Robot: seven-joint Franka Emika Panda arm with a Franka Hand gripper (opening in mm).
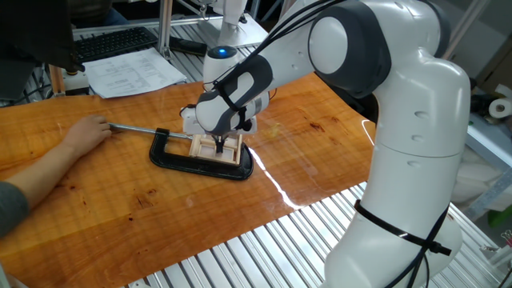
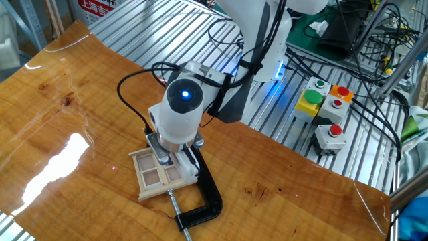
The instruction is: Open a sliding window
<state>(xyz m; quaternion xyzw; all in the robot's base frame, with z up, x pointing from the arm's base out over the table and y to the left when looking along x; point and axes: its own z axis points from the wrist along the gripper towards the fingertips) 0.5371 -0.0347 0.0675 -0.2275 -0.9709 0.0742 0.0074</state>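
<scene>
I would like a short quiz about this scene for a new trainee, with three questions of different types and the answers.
1. True or false: the gripper is right above the sliding window.
2. What holds the window in place? A) tape B) black C-clamp C) a book
3. Fill in: a person's hand rests on the clamp's steel ____.

Key: 1 true; 2 B; 3 rod.
</scene>
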